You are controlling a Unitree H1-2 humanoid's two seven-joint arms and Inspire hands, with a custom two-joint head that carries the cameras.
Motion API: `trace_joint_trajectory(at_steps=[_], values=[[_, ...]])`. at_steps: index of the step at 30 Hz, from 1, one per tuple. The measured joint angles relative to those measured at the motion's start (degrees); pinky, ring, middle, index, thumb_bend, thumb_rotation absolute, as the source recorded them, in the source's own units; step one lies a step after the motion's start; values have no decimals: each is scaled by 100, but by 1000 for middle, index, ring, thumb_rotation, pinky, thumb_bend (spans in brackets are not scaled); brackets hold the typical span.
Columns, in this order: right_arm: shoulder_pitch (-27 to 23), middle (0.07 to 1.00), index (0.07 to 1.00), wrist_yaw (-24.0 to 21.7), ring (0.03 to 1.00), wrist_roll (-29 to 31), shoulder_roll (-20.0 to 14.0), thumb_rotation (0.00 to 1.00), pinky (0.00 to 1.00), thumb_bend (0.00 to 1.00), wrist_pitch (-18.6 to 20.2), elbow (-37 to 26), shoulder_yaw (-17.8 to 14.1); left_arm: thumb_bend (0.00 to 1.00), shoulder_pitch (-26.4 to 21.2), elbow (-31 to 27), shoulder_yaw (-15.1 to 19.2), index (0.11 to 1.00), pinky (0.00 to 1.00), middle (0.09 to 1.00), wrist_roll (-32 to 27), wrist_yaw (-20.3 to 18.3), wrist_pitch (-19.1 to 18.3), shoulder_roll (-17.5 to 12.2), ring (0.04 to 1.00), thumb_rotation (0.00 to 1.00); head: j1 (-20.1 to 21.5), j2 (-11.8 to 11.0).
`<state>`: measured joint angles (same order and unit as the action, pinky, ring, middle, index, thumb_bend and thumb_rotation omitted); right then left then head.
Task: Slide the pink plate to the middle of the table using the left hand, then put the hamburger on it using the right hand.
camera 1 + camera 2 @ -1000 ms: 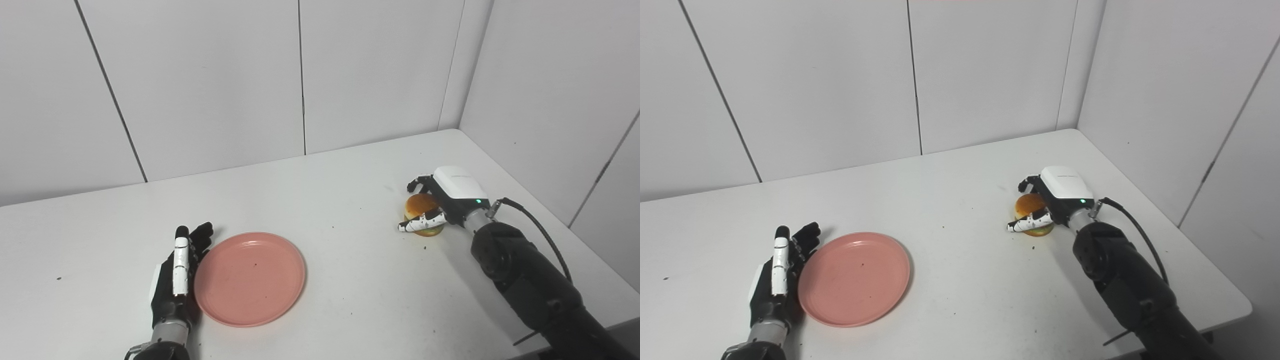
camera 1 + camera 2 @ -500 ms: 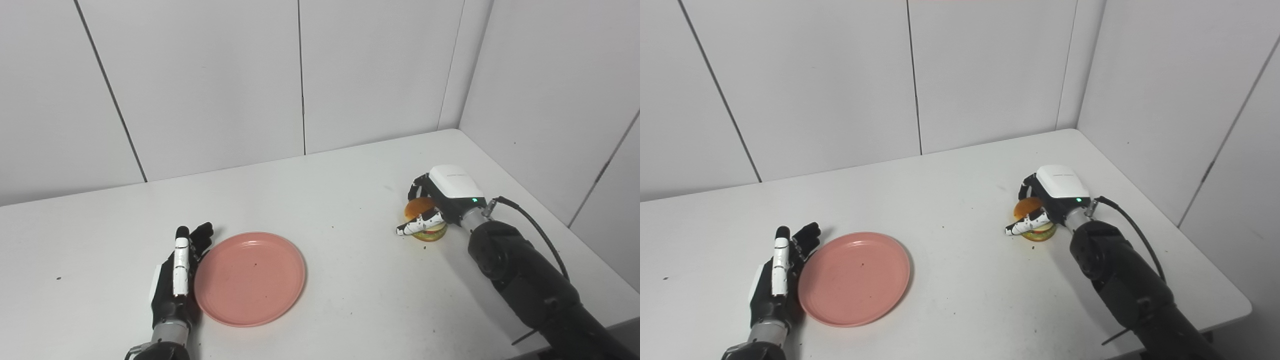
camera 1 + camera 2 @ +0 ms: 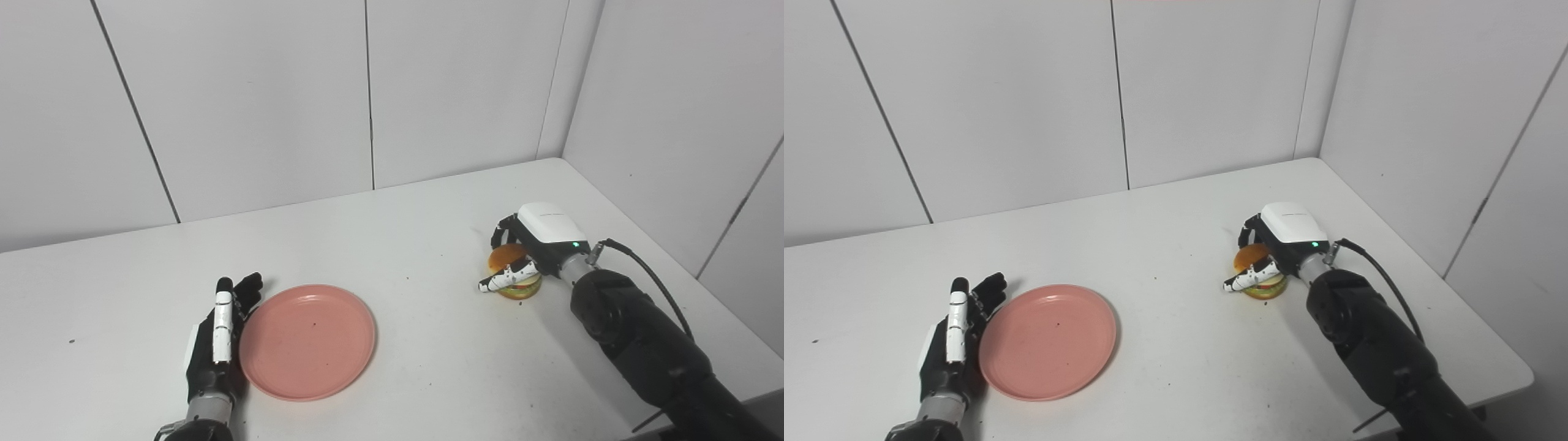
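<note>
In the left eye view, we saw our left hand (image 3: 217,343) resting on its side on the white worktop (image 3: 429,343) near its front edge, fingers stretched out and holding nothing, its inner side touching the left rim of the pink plate (image 3: 307,340). The plate sat left of the worktop's middle. Toward the right edge, our right hand (image 3: 533,245) was curled around the hamburger (image 3: 513,275), thumb across its front and fingers over the far side of the bun. In the right eye view, the hamburger (image 3: 1258,275) appeared in that grasp low over the worktop; we could not tell whether it touched the surface. The plate (image 3: 1048,340) carried nothing.
</note>
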<state>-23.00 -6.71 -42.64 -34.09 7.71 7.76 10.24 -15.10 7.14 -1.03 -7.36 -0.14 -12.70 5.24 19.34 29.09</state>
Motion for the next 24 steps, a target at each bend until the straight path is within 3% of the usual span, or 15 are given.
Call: trace_joint_trajectory(at_steps=[3,14,24], values=[[-25,354,496,-151,267,2,15,390,197,715,27,-305,-8,629,0,0,-20,703,893,843,4,0,-2,1,904,974,-9,-9],[-404,396,504,-909,312,133,328,441,242,712,259,-1249,17,643,3,11,-76,715,873,852,20,6,0,80,899,968,-246,35],[-678,400,528,-1244,309,170,675,412,235,708,258,-1473,166,642,-2,141,-200,705,853,848,283,155,123,368,889,969,-1160,141]])
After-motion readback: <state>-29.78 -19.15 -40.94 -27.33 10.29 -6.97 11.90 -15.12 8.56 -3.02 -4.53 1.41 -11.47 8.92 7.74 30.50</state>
